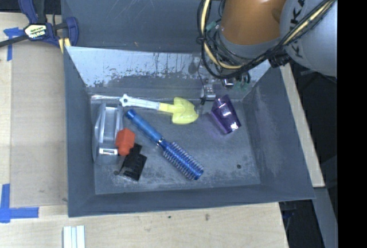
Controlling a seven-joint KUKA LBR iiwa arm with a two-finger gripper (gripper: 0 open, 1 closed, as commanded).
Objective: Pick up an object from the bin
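Observation:
My gripper (207,93) hangs under the orange wrist cover at the back right of the bin, low over the floor. Just below it and to the right lies a small purple translucent bottle (225,115), tilted. Directly left of the gripper lies a yellow-headed scoop (184,111) whose white handle points left along the back of the bin floor. The gripper stands between these two things, close to both; whether it touches either is unclear.
A blue hairbrush (164,146) lies diagonally across the middle. At the left are a clear plastic case (106,126), a red-orange knob (125,139) and a black block (133,164). The arm and its cables hide the back right corner.

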